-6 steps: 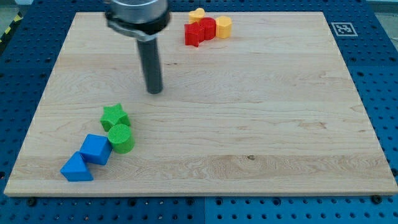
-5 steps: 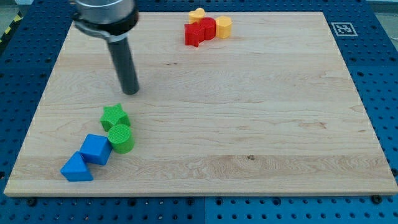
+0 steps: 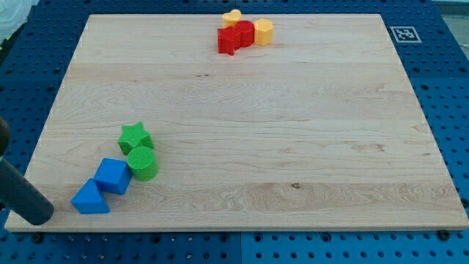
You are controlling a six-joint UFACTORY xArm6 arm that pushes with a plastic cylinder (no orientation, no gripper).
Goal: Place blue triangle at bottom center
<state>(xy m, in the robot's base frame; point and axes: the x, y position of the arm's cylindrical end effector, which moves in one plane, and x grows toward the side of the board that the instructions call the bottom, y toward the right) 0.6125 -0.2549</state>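
The blue triangle (image 3: 90, 198) lies near the board's bottom-left corner, at about eight o'clock from the board's centre. We judge it a small, stiff, light block that should slide easily on the smooth wooden board (image 3: 293, 132); being wedge-shaped, it may twist if pushed off-centre. We have no jaws to open or close, only a rod, so the place to bear on is the triangle's flat left face, pushing toward three o'clock along the bottom edge.

My tip (image 3: 38, 213) sits just beside the triangle, at its nine o'clock, apart from it by a narrow gap. The rod runs off the view's left edge, so its upper part is cut off.

Touching the triangle at its one o'clock is the blue cube (image 3: 113, 175), and beyond that, the green cylinder (image 3: 142, 163) and the green star (image 3: 135, 137). A sloppy push could drag the cube along.

Well apart, at the board's twelve o'clock, stand two red blocks (image 3: 236, 37), a yellow block (image 3: 263, 31) and another yellow one (image 3: 232, 16) partly hidden behind the reds; their shapes are hard for us to make out.
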